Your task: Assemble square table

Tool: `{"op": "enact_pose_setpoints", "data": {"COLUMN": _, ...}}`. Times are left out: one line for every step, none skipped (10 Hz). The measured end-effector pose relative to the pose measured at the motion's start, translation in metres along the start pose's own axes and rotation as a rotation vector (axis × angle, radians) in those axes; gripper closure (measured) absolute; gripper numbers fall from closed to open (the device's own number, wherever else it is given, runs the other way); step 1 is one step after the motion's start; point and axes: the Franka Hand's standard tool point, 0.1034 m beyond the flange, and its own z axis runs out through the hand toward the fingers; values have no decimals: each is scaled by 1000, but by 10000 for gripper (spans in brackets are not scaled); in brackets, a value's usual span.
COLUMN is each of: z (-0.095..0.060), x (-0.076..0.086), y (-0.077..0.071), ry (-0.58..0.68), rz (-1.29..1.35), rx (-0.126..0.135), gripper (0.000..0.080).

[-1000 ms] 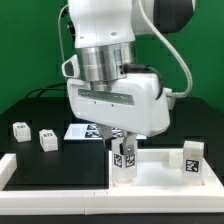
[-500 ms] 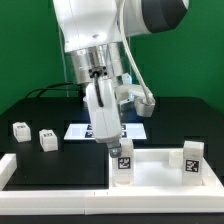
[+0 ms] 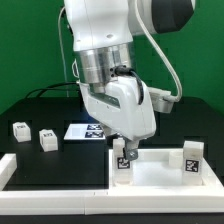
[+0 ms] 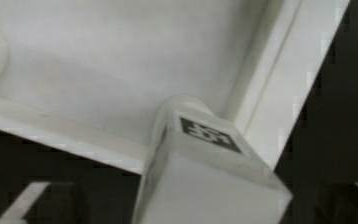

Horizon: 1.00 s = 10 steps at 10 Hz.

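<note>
One smooth white blocky leg (image 3: 122, 167) between open jaws

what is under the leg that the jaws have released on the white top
The leg stands upright on the square top, in a corner close by its raised rim. Only bare white surface shows around it. The leg's own base hides whatever lies directly beneath, socket or not.

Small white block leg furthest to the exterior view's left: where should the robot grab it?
Probably from straight above, clamping two opposite flat sides of the small white block leg. It sits low on the black table, its sides free; the neighbouring loose leg stands apart. The gripper has already released the upright corner leg.
</note>
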Motion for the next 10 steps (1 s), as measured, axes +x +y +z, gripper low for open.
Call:
{"op": "enact_pose_setpoints", "data": {"z": 0, "x": 1, "y": 0, "ry": 0, "rz": -103, "rx": 0, "gripper": 153}}
{"op": "enact_pose_setpoints", "data": {"z": 0, "x": 1, "y": 0, "ry": 1, "rz": -157, "rx": 0, "gripper": 153}}
{"op": "enact_pose_setpoints", "data": {"z": 0, "x": -1, "y": 0, "ry": 9, "rz": -298, "rx": -12, "gripper": 153}}
{"op": "enact_pose_setpoints", "data": {"z": 1, "x": -6, "y": -2, "ry": 30, "rz": -492, "rx": -44, "gripper": 151}}
{"op": "enact_pose_setpoints", "data": {"z": 3, "x": -9, "y": -3, "ry": 31, "rz": -624, "rx": -55, "gripper": 151}}
{"op": "enact_pose_setpoints", "data": {"z": 4, "x": -6, "y": -1, "ry": 27, "rz": -726, "rx": -58, "gripper": 151}}
{"op": "enact_pose_setpoints", "data": {"z": 3, "x": -3, "y": 1, "ry": 26, "rz": -775, "rx": -58, "gripper": 151}}
{"op": "enact_pose_setpoints", "data": {"z": 4, "x": -4, "y": 1, "ry": 26, "rz": -743, "rx": -58, "gripper": 261}}
{"op": "enact_pose_setpoints", "data": {"z": 4, "x": -5, "y": 0, "ry": 27, "rz": -727, "rx": -57, "gripper": 396}}
{"op": "enact_pose_setpoints", "data": {"z": 4, "x": -5, "y": 0, "ry": 27, "rz": -718, "rx": -57, "gripper": 396}}
